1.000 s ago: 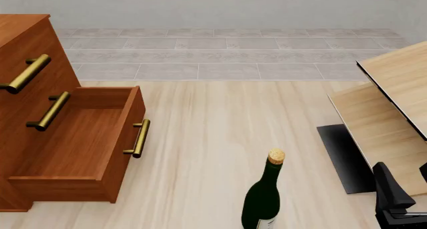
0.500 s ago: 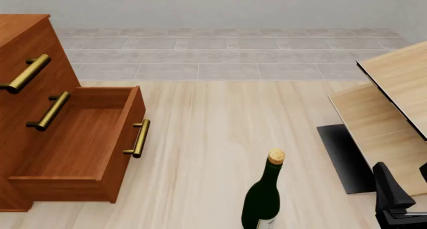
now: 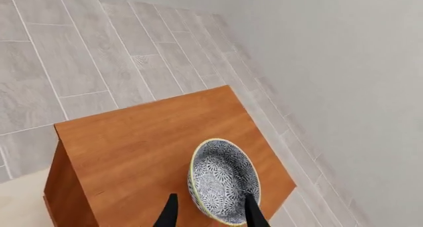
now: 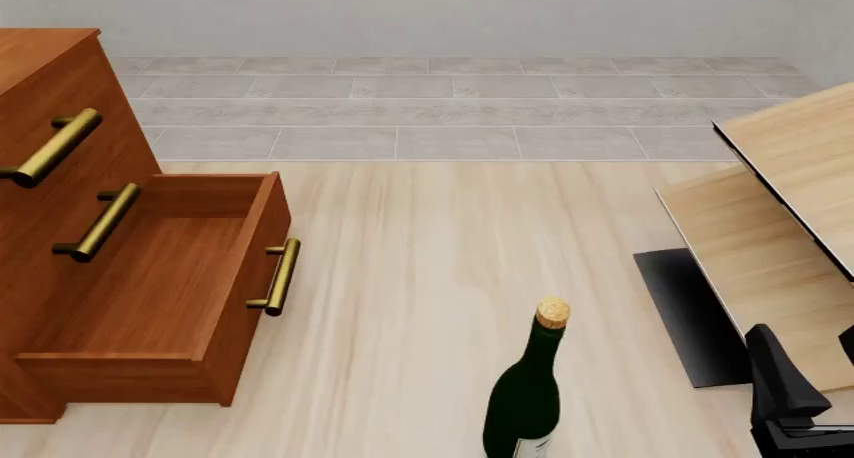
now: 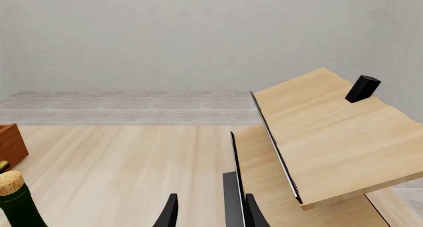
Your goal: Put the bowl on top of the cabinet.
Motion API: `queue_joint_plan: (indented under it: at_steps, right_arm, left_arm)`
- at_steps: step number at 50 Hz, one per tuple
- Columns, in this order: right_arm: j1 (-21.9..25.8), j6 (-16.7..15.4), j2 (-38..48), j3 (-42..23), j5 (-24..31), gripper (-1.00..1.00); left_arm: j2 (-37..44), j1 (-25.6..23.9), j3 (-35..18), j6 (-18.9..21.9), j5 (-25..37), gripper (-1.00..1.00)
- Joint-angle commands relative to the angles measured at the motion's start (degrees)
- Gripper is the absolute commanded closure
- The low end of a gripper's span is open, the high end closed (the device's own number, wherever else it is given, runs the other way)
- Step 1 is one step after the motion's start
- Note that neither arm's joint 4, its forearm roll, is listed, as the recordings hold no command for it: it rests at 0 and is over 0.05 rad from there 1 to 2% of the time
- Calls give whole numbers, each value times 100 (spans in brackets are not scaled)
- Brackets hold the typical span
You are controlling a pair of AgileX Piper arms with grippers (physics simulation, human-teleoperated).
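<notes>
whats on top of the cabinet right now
The bowl sits on the cabinet top near one corner, between the left gripper fingertips. The rest of the visible top is bare wood; the bowl's underside contact is hidden.

Bowl [image 3: 225, 182] — small, round, deep, pale rim, grey-white speckled pattern inside. Seen in the left wrist view on the flat top of the cabinet [image 3: 158, 152], tipped so its opening faces the camera, close to one edge of the top.

Cabinet [image 4: 80, 228] — large, reddish-brown wood, brass bar handles. In the front view it stands at the table's left side; its lowest visible drawer [image 4: 160, 288] is pulled out and open, the ones above it closed.
</notes>
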Motion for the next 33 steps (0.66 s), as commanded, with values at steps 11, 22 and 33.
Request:
queue_joint_plan:
  at_steps: [11, 22, 33]
  right_arm:
    - [0, 0, -1, 0, 0, -100]
    - [0, 0, 0, 0, 0, -100]
    - [0, 1, -1, 0, 0, -100]
  left_arm:
    - [-495, -55, -394, -200, 278, -100]
    - [-704, -80, -575, -238, 361, -100]
    - [-872, -258, -808, -322, 510, -100]
